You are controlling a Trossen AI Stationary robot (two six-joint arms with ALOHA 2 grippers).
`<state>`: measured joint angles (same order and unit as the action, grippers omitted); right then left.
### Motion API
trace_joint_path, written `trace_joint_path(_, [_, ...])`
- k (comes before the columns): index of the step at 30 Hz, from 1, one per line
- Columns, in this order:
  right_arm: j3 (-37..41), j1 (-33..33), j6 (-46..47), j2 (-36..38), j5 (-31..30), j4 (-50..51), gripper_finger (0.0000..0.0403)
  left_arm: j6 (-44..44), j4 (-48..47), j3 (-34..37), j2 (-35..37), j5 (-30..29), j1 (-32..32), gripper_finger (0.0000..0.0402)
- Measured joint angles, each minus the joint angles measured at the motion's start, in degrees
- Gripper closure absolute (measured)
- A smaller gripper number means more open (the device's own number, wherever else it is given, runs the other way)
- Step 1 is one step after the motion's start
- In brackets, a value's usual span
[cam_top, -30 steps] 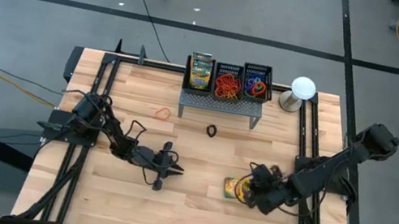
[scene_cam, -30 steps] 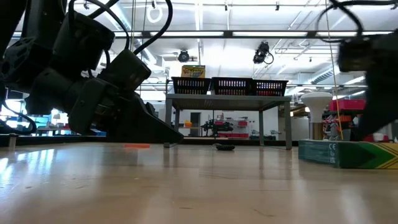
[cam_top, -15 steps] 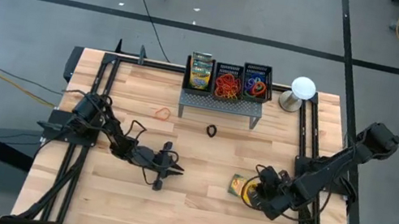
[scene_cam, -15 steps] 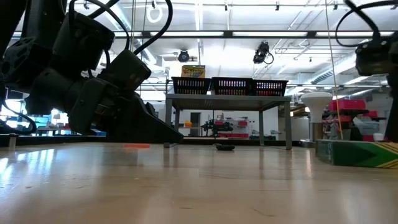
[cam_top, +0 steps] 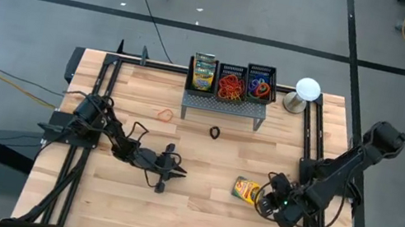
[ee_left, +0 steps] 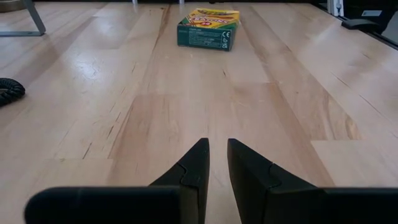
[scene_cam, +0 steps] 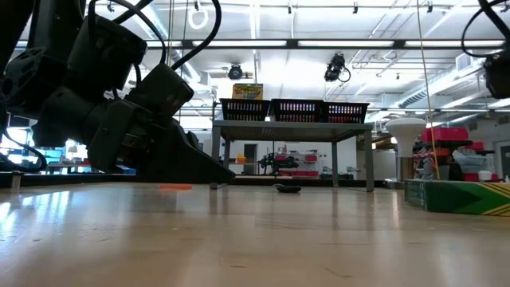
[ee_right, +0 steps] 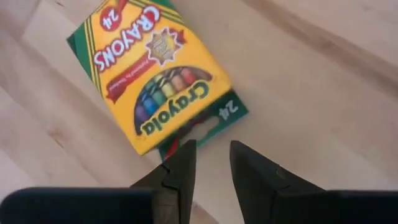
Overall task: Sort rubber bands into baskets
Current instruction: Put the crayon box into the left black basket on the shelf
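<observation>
Pale wood counter (cam_top: 192,220). Right claw (ee_right: 209,155) slightly parted, empty, just off a Crayola crayon box (ee_right: 160,76) marked "24 Crayons". Left claw (ee_left: 217,163) nearly closed, holding nothing. Between picks, seemingly: next, reaching the black rubber band (cam_top: 215,132) or orange rubber band (cam_top: 165,113). Baskets (cam_top: 232,80) on grey stand (cam_top: 222,107).

On my wooden table (cam_top: 192,220), a perforated metal stand (cam_top: 222,104) sits at the far edge, carrying three mesh baskets (cam_top: 231,79) in a row. Two loose rubber bands (cam_top: 215,132) lie before it. A flat crayon box (cam_top: 246,190) lies near my right gripper (cam_top: 270,202), well right of my left gripper (cam_top: 167,172).
</observation>
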<state>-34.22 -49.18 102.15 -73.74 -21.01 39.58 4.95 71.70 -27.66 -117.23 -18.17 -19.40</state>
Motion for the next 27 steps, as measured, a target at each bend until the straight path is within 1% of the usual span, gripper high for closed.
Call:
trace_joint_path(3, [0.00, -0.29, 1.13, -2.23, -0.02, -0.98, 0.0295, 0.02, 0.00, -0.02, 0.00, 0.00, -0.01, 0.0338])
trace_joint_path(8, [0.02, 0.69, 0.67, -6.05, -0.26, -5.30, 0.0295, 0.02, 0.00, -0.02, 0.00, 0.00, 0.00, 0.0338])
trace_joint_path(12, [0.02, 1.41, 0.02, -7.97, -0.59, -6.83, 0.0295, 0.13, 0.00, -0.02, 0.00, 0.00, 0.00, 0.0338])
trace_joint_path(16, [0.02, 1.54, 0.51, -8.73, 0.65, -7.08, 0.0295, 0.13, 0.00, -0.02, 0.00, 0.00, 0.00, 0.0338])
trace_joint_path(27, [0.02, 1.54, 0.26, -8.75, -0.66, -10.48, 0.0295, 0.13, 0.00, -0.02, 0.00, 0.00, 0.00, 0.0338])
